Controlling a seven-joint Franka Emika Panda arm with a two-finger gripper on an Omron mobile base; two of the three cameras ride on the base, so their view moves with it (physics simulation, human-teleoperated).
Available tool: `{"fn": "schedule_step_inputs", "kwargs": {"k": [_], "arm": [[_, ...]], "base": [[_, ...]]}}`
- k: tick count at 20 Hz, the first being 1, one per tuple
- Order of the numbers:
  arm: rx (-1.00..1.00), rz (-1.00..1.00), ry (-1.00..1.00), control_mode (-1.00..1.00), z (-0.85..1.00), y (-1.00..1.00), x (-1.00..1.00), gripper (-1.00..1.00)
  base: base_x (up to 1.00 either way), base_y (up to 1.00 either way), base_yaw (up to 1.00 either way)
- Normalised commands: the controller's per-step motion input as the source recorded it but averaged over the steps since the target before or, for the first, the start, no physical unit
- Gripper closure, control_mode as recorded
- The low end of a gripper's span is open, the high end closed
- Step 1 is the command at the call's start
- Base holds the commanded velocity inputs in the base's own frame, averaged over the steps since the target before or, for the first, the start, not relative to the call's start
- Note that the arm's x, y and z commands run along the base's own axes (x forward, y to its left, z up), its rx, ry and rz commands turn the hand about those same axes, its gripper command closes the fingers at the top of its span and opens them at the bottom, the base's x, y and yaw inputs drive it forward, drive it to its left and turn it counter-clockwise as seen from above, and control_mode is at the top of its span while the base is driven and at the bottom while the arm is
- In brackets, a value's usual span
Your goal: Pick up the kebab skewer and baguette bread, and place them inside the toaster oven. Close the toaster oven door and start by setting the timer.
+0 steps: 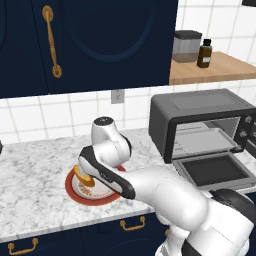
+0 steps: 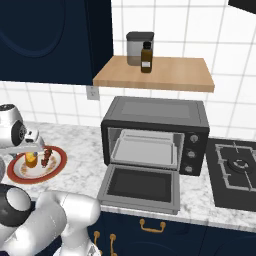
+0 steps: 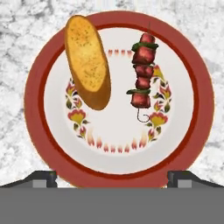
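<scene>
**Gripper poised above the plate**

While the arm bends over the counter in the left base view, I see the toaster oven (image 1: pixel 202 125) at 3 o'clock, its toaster oven door (image 1: pixel 217 171) dropped open. Right base view: the gripper (image 2: pixel 33 150) hangs over the red-rimmed plate (image 2: pixel 56 169). Hand view: the jaws are spread wide and hold nothing; the baguette bread (image 3: pixel 87 61) lies at 11 o'clock, the kebab skewer (image 3: pixel 142 76) at 1 o'clock, apart.

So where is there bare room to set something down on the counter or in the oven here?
Bare marble counter lies between the plate and the toaster oven. The oven's tray and lowered door are bare too. The plate is crowded: bread and skewer lie side by side, apart, with the open hand above.
</scene>
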Motion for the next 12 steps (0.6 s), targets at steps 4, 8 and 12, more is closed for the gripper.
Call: {"fn": "schedule_step_inputs", "kwargs": {"k": [4,8,12], "arm": [[0.0,0.07,0.0,-1.0,-0.36,0.44,0.87,-1.0],[0.0,0.03,0.02,-1.0,-0.4,0.44,0.7,-1.0],[0.0,0.01,0.06,-1.0,-0.42,0.5,0.32,-1.0]], "base": [[0.0,0.0,0.0],[0.0,0.0,0.0],[0.0,0.0,0.0]]}}
